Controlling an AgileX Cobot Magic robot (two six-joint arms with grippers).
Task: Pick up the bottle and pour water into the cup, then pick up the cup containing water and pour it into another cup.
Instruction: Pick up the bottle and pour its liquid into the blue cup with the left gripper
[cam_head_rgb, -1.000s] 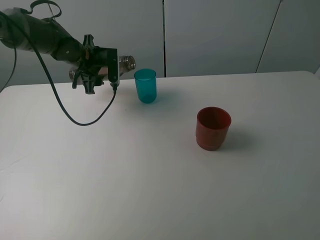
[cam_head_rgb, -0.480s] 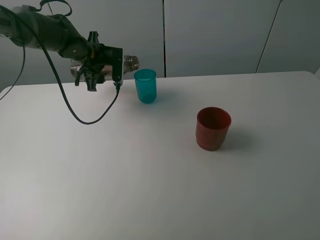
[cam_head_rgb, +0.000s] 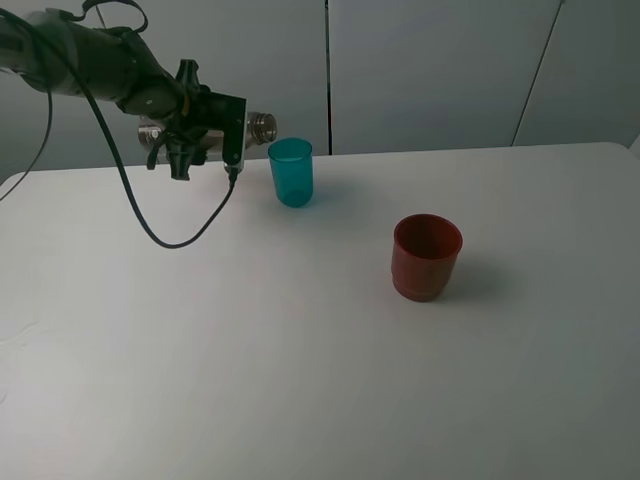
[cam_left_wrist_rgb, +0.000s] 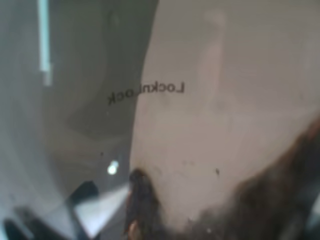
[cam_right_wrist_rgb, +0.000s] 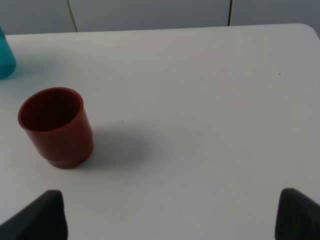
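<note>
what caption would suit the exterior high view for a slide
Left pincer holds the bottle sideways, mouth beside the teal cup; red-brown cup stands apart.

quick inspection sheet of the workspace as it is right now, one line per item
surface: white table, no spill seen
job's things: bottle held on its side, mouth toward the teal cup; red-brown cup upright, apart from both, looks empty
clutter: nothing seen
grippers: left gripper shut on the bottle; right gripper open, holding nothing
cables: black cable loops below the left gripper, over the table
surroundings: pale wall panels behind the table
</note>
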